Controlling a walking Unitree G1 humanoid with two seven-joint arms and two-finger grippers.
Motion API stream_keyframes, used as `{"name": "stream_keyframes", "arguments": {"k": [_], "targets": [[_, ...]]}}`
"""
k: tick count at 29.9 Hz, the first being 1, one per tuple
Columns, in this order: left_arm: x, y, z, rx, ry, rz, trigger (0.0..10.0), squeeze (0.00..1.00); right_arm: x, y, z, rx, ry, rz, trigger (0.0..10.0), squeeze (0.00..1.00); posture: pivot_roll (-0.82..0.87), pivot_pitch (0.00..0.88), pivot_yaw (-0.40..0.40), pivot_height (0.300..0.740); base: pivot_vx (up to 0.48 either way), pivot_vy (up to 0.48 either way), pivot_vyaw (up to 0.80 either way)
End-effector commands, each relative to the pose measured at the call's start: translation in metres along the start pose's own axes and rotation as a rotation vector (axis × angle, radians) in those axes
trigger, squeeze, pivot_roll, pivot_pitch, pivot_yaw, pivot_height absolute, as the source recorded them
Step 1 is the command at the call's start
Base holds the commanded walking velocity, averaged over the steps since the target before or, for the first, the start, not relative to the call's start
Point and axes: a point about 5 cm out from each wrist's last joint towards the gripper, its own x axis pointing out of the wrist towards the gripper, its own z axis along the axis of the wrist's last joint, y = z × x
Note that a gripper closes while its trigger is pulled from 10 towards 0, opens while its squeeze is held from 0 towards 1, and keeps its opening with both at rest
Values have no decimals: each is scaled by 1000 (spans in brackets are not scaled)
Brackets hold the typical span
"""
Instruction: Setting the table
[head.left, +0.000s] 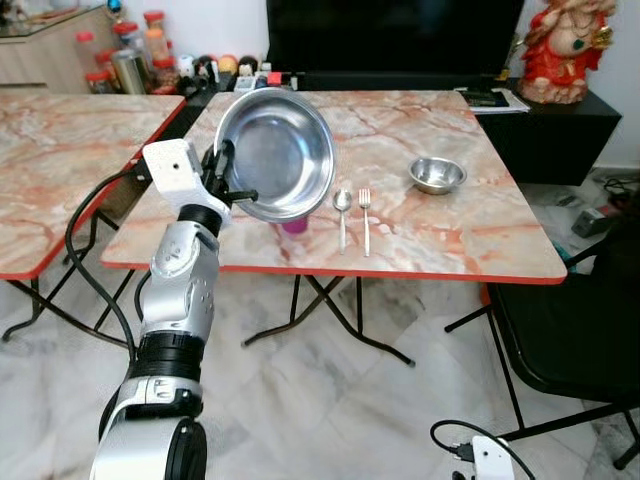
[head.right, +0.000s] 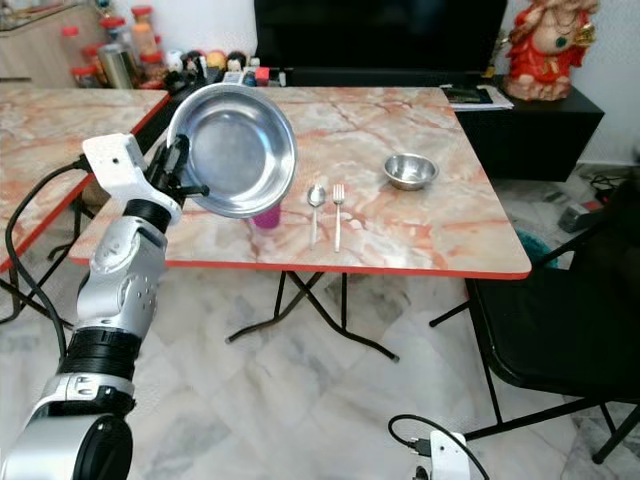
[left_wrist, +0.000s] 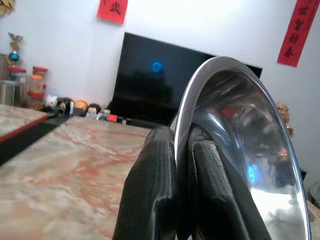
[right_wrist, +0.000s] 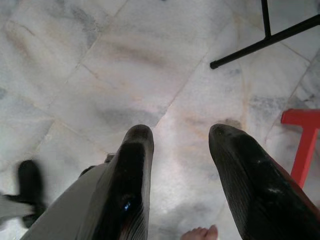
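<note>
My left gripper (head.left: 228, 178) pinches the rim of a steel plate (head.left: 277, 152), held tilted on edge above the table (head.left: 470, 235), left of the spoon (head.left: 342, 203) and fork (head.left: 365, 200). My right gripper (right_wrist: 177, 150) hangs open over the floor, far from it.

I see a square worktop (head.left: 470, 215) of pink-and-cream marble pattern with a red edge, standing on black folding legs over the pale marble-tiled floor (head.left: 330, 410). On it lie a small steel spoon (head.left: 342, 212) and a small steel fork (head.left: 365, 215), side by side near the front edge. A small round steel bowl (head.left: 437, 175) sits well apart from them, further along my right. Something small and magenta (head.left: 294, 226) stands near the spoon.
</note>
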Motion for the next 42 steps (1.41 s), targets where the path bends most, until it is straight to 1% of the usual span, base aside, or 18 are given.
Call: {"name": "stream_keyframes", "arguments": {"k": [1, 3, 4, 7, 35, 42], "targets": [[0, 9, 10, 22, -28, 26, 10000, 0, 1, 7, 1, 15, -1, 21, 10000, 0, 18, 0, -14, 740, 0, 480, -788], [1, 9, 11, 24, -29, 24, 10000, 0, 1, 7, 1, 14, -2, 20, 10000, 0, 17, 0, -13, 740, 0, 480, -788], [1, 9, 11, 34, -27, 23, 10000, 0, 1, 7, 3, -4, -12, 23, 10000, 0, 16, 0, -11, 740, 0, 480, 0], [0, 10, 11, 44, -27, 26, 10000, 0, 1, 8, 3, 3, -11, 21, 10000, 0, 13, 0, -9, 740, 0, 480, 0], [-1, 9, 9, 49, -13, 27, 10000, 0, 1, 8, 5, -1, -19, 32, 10000, 0, 18, 0, -16, 740, 0, 480, 0], [-2, 12, 9, 52, -13, 36, 10000, 0, 1, 8, 4, -5, -16, 32, 10000, 0, 23, 0, -16, 740, 0, 480, 0]]}}
